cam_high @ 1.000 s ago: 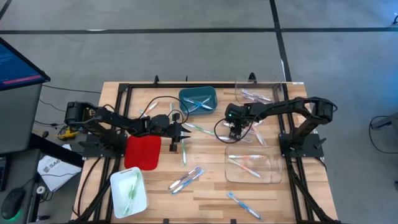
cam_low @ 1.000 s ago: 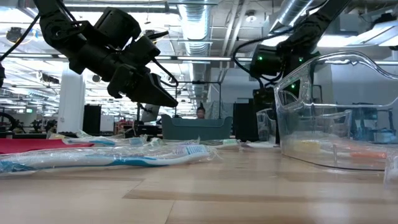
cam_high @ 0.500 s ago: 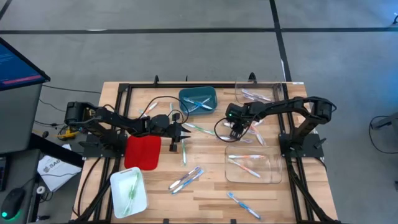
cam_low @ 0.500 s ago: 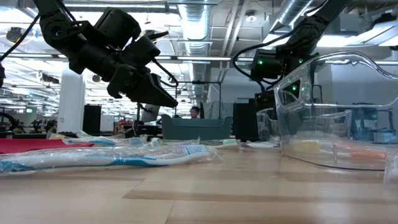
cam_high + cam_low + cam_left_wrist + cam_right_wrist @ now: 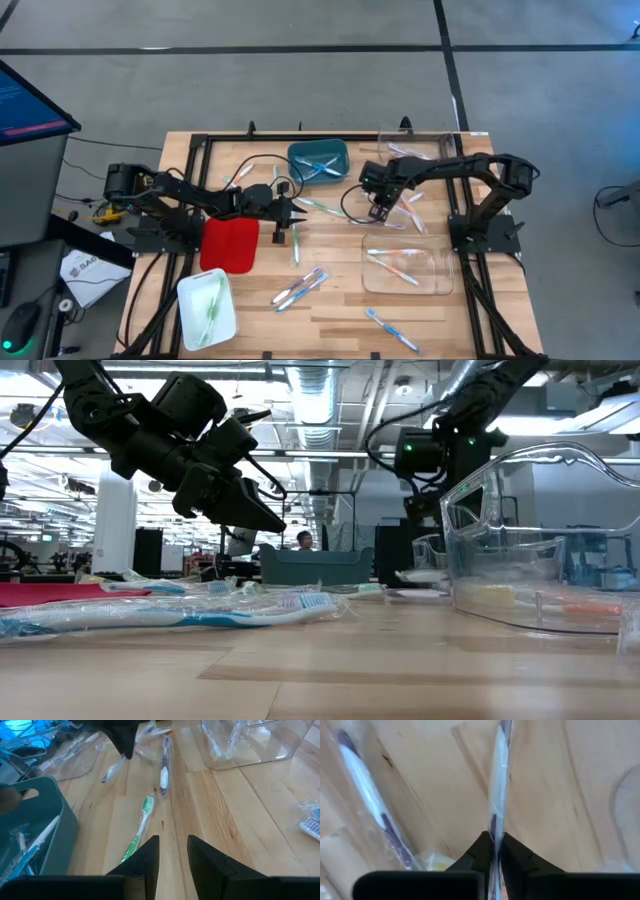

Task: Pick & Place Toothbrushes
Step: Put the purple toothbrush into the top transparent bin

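Wrapped toothbrushes lie scattered on the wooden table, among them a green one (image 5: 139, 827) and a purple one (image 5: 164, 766) ahead of my left gripper (image 5: 173, 842). That gripper (image 5: 293, 216) hovers open near the table's middle, slanting down, with nothing between its fingers. My right gripper (image 5: 381, 212) points down right of centre and is shut on a purple toothbrush in a clear wrapper (image 5: 499, 775). A second purple toothbrush (image 5: 367, 795) lies beside it. My right gripper pinches the wrapped purple toothbrush between its two fingers, at one end of it (image 5: 493, 827), wrapper and all. The fingers come from above, pointing down. The toothbrush runs away from the fingers over the wood; whether its far end (image 5: 504, 727) rests on the table I cannot tell.
A teal bin (image 5: 318, 160) holding toothbrushes stands at the far middle, a red tray (image 5: 230, 243) and a white tray (image 5: 207, 305) on the left. Clear containers stand far right (image 5: 415, 150) and near right (image 5: 403, 265). Black cables (image 5: 352, 205) loop between the arms.
My right gripper has risen a little and tipped more steeply downward over the same spot. My left arm has kept still.
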Motion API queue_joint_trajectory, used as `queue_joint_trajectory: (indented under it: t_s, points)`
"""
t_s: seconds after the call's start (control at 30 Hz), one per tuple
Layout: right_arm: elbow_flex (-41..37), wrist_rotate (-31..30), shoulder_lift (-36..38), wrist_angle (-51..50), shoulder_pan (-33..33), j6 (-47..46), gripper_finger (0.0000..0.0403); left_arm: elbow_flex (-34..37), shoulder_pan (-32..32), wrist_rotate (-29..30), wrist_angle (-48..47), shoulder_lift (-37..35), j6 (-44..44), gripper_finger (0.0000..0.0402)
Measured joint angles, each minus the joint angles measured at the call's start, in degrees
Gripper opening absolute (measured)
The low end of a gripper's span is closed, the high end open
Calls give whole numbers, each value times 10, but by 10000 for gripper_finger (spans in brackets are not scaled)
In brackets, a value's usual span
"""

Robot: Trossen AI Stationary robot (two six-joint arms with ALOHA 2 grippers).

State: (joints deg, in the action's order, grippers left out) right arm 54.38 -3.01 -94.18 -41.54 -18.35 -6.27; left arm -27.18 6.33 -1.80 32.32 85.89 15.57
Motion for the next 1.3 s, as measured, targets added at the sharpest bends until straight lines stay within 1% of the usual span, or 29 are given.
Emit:
queue_joint_trajectory:
  t_s: [0.1,0.27,0.43,0.6,0.73,1.1,1.3]
  points:
    - [19,0,0,-21,0,3,8,0,0,0,0,0,0,94]
    - [53,-1,0,-50,3,1,25,0,0,0,0,0,0,94]
    - [90,-1,0,-63,19,-2,7,0,0,0,0,0,0,94]
    - [125,-18,1,-60,39,-8,17,0,0,0,0,0,0,94]
    - [145,-24,1,-60,50,-8,9,0,0,0,0,0,0,94]
    - [157,-27,1,-48,57,-8,11,0,0,0,0,0,0,94]
    - [157,-26,1,12,58,2,7,0,0,0,-1,0,0,94]
